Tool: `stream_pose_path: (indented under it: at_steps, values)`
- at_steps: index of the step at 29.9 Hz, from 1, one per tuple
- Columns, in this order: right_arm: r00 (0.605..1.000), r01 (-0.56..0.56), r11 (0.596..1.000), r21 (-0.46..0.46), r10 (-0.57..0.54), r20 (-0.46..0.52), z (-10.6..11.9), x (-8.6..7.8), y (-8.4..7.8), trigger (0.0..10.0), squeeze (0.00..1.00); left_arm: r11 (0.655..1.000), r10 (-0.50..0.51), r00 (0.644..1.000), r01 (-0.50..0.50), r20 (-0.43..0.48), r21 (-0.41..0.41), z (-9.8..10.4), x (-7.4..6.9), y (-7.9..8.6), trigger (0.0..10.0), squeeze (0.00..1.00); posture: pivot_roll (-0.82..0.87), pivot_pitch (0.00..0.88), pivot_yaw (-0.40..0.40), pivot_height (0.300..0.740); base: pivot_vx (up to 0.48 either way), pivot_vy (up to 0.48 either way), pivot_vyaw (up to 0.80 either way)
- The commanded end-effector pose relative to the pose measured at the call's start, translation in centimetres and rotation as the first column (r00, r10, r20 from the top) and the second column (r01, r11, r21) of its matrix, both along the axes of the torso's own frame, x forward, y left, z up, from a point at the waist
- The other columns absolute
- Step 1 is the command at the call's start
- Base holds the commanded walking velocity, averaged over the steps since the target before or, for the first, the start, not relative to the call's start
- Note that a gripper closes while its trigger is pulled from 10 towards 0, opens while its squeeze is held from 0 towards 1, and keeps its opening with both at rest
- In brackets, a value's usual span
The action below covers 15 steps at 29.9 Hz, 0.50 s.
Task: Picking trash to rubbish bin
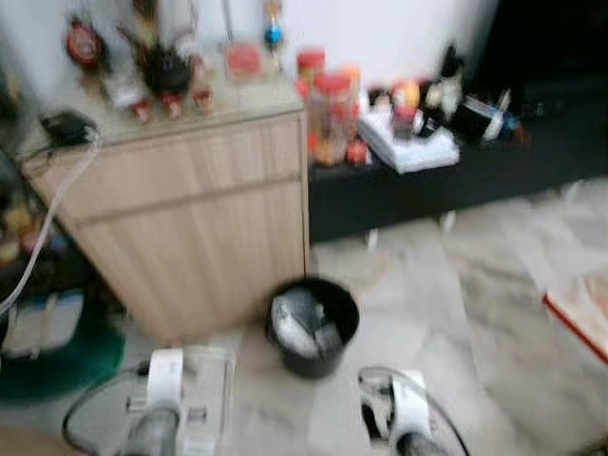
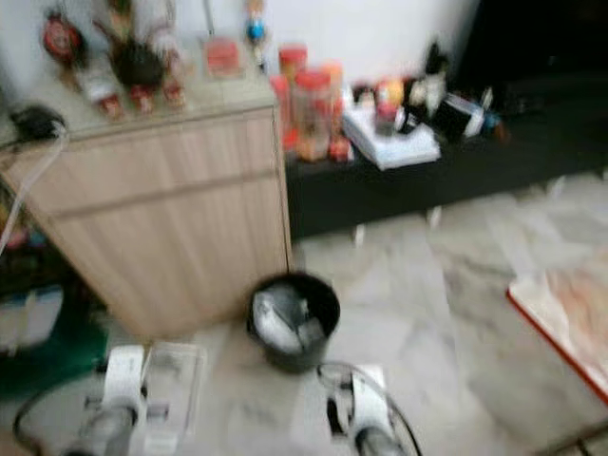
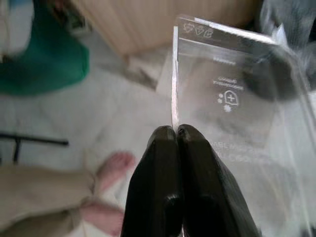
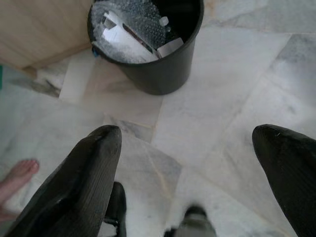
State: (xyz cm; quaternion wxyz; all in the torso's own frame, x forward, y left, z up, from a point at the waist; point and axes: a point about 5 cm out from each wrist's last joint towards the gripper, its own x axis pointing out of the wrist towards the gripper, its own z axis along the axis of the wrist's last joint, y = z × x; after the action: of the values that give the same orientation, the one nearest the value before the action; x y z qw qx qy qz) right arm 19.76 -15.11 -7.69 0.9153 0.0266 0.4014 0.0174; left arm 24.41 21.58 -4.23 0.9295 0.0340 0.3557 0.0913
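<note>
A black rubbish bin [image 1: 312, 328] stands on the marble floor beside a wooden cabinet, with bubble wrap and paper scraps inside [image 4: 132, 29]. My left gripper [image 3: 175, 132] is shut on the edge of a clear plastic package [image 3: 227, 89], held low just left of the bin [image 1: 204, 391]. Over the floor on the near side of the bin, my right gripper [image 4: 190, 148] is open and holds nothing. Both head views are blurred.
The light wooden cabinet [image 1: 190, 209] stands behind and left of the bin, with ornaments on top. A low black shelf [image 1: 456, 176] carries jars and books. A red-edged mat [image 1: 584, 309] lies at the right. A person's bare foot [image 3: 114, 168] is nearby on the floor.
</note>
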Motion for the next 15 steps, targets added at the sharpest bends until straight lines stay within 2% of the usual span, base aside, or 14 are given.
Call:
stream_pose_path:
  at_steps: [1, 15]
  values:
    - [1.0, 0.02, 1.0, -0.011, -0.02, -0.006, -0.06, -0.16, -0.72, 10.0, 0.0, 1.0, -0.002, 1.0, 0.002, -0.007, -0.008, -0.16, -0.11, -0.32, 10.0, 0.0, -0.07, 0.0, 0.056, 0.74, 0.334, 0.0, 0.0]
    - [1.0, 0.029, 1.0, -0.009, -0.029, -0.002, 0.0, -0.03, -0.71, 10.0, 0.0, 1.0, -0.012, 1.0, 0.012, 0.003, -0.003, 0.12, 0.24, -0.19, 10.0, 0.0, -0.07, 0.0, 0.056, 0.74, 0.336, 0.0, 0.0]
